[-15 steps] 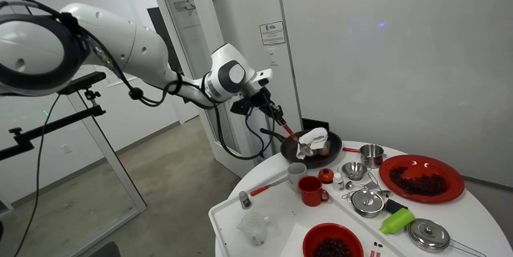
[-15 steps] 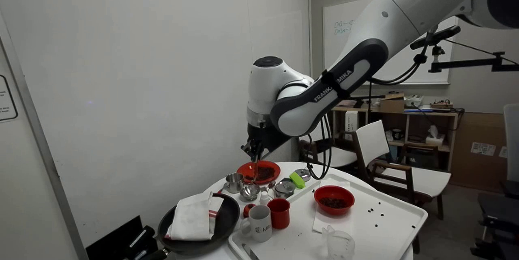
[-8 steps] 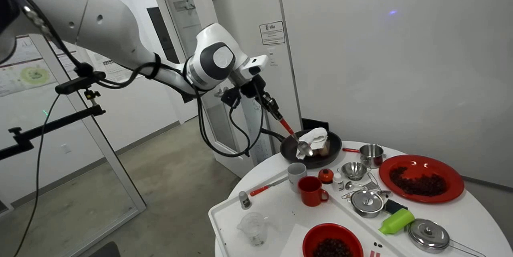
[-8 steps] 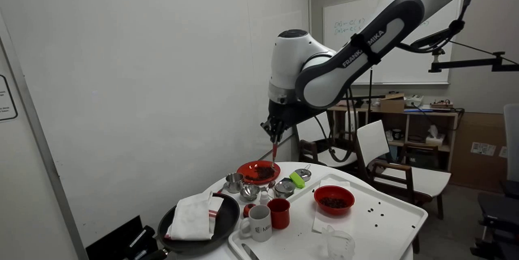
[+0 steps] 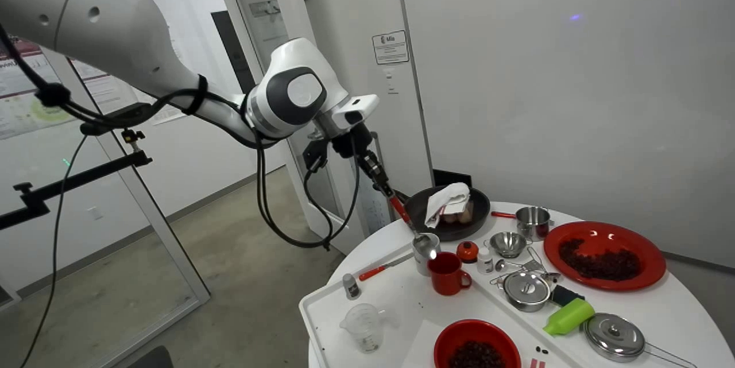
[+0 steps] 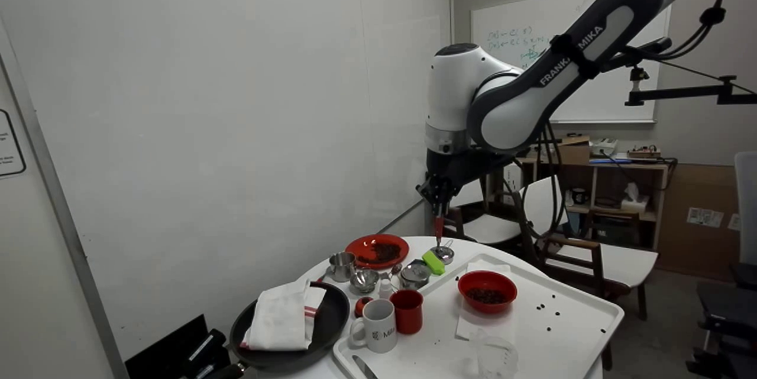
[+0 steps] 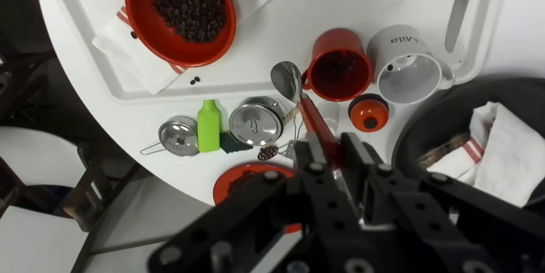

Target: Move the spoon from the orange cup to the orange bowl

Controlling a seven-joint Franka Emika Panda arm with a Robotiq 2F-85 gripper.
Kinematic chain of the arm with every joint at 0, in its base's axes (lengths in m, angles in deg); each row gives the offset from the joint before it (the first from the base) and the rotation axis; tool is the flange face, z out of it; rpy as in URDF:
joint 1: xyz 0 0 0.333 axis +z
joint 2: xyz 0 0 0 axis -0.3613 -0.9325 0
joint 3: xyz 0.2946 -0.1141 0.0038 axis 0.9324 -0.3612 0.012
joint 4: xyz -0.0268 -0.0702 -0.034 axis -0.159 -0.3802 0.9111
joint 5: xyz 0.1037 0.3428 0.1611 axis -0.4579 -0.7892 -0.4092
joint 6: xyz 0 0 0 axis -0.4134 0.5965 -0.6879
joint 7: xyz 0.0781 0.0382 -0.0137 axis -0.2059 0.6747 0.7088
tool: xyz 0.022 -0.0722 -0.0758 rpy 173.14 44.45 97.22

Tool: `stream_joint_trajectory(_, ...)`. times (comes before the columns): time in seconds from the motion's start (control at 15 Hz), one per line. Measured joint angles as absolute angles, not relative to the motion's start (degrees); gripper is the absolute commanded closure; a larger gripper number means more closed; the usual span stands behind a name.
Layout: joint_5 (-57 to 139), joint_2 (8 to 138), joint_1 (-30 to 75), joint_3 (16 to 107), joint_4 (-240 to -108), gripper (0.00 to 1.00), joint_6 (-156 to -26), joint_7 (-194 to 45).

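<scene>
Wht tbl (image 5: 673, 313) below; spoon (image 7: 310, 111) in gripper (image 7: 333, 150), axis slanted, head dn.

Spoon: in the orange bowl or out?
Out. All three views show the spoon held in the gripper, apart from the orange bowl.

In an exterior view I have the black gripper (image 5: 393, 192) pinching the slim red-handled metal spoon (image 5: 404, 216), tilted head down. The head shows in front of the whitish cylindrical mug (image 5: 422, 268); I can't tell the gap. The red-orange mug with a side handle (image 5: 445, 276) stands just beside that on the rimmed white tray (image 5: 391, 290). The round red-orange bowl (image 5: 472, 330), cut off below, holds dark bits (image 5: 476, 355).
</scene>
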State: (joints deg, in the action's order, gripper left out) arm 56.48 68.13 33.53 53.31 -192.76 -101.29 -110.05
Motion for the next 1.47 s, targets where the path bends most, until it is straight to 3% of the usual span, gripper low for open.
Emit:
stream_joint_trajectory(0.87,62.3,59.0,33.2,51.6,-193.5,0.93,-99.4,-113.9)
stream_joint_trajectory(1.47,62.3,55.3,32.5,51.2,-193.3,0.93,-105.9,-112.5)
